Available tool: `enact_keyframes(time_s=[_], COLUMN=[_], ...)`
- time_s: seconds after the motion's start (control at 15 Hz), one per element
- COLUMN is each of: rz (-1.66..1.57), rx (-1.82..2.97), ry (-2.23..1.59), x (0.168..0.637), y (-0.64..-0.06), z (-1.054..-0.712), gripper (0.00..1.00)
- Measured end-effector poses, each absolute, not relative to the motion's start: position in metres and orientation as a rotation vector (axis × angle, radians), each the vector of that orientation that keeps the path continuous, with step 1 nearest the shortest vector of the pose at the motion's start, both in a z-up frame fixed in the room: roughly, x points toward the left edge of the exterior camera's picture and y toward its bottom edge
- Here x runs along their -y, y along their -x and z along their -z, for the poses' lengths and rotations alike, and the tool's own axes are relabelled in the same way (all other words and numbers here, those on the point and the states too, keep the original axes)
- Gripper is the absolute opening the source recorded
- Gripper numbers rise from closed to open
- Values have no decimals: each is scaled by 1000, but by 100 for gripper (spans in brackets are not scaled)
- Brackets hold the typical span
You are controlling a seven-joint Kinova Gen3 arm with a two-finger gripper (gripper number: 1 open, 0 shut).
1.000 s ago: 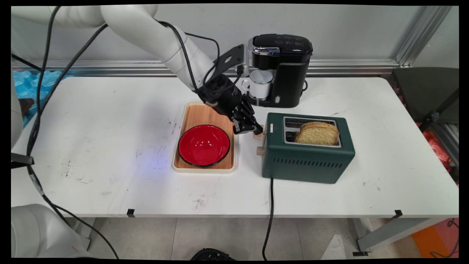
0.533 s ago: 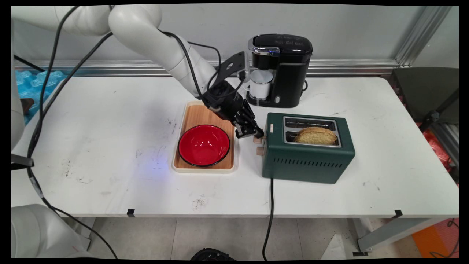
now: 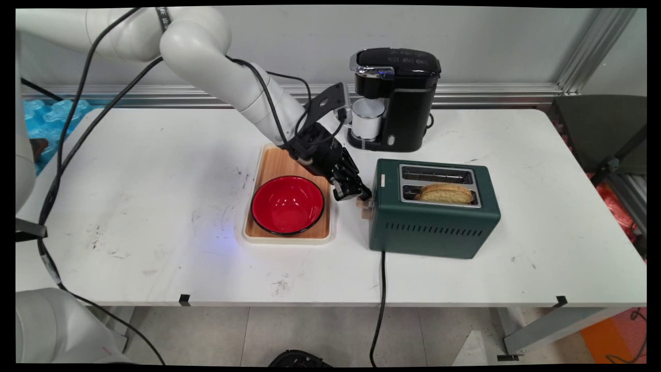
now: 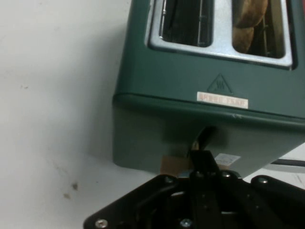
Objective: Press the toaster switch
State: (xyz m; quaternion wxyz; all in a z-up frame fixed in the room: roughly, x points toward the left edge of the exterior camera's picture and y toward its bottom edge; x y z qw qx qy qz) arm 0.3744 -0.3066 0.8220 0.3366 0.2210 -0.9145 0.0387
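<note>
One gripper (image 3: 360, 196) presses the toaster (image 3: 434, 209) lever (image 3: 364, 203) down, fingers seemingly closed, gripping nothing; bread (image 3: 444, 193) sunk in slot; slipping off could release it.

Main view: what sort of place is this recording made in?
Probably a lab bench staged as a kitchen: a dark green two-slot toaster and black pod coffee machine stand on a scuffed white table against a bare wall with aluminium framing.

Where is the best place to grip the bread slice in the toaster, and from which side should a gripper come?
Grip the bread slice by its top crust, probably from straight above. It sits low in the near slot of the green toaster, with only the crust showing and slot walls close beside it. The gripper is at the lever end.
</note>
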Motion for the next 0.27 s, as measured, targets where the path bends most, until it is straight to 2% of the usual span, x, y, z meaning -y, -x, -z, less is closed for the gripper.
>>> enact_keyframes(time_s=[0.27], rz=[-98], rx=[2379], ry=[-599], x=[307], y=[-377], z=[-818], gripper=[0])
